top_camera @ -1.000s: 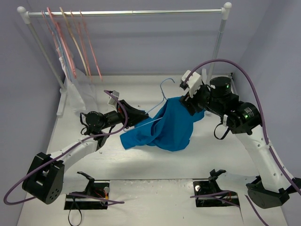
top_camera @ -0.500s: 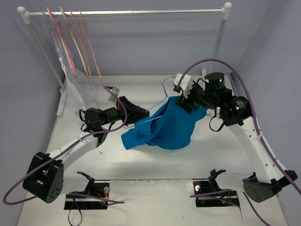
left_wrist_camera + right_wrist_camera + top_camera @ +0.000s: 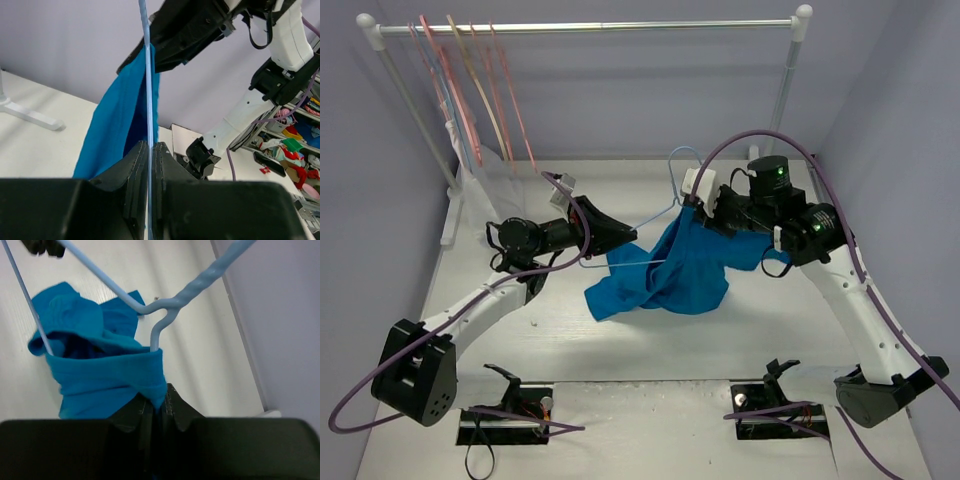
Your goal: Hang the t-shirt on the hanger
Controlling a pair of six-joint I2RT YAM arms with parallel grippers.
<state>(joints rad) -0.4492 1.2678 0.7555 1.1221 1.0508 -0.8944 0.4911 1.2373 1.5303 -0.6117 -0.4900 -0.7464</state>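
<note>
The bright blue t-shirt (image 3: 670,270) hangs bunched over the thin light-blue hanger (image 3: 655,215), its lower folds trailing toward the table. My left gripper (image 3: 628,237) is shut on the hanger's wire; in the left wrist view the wire (image 3: 146,75) runs straight up from the closed left gripper (image 3: 150,147), with the t-shirt (image 3: 115,125) behind it. My right gripper (image 3: 698,205) is shut on the t-shirt's top edge just below the hook. In the right wrist view the right gripper (image 3: 160,402) pinches a fold of the t-shirt (image 3: 100,375) under the hanger's twisted neck (image 3: 195,287).
A white clothes rail (image 3: 590,27) spans the back. Pink and tan hangers (image 3: 470,90) hang at its left end over a whitish garment (image 3: 485,195). The rail's right pole (image 3: 785,85) stands behind my right arm. Two black mounts (image 3: 515,400) sit at the near edge.
My right gripper has closed onto the t-shirt's top edge. My left gripper has risen slightly, and my right gripper has come down slightly.
</note>
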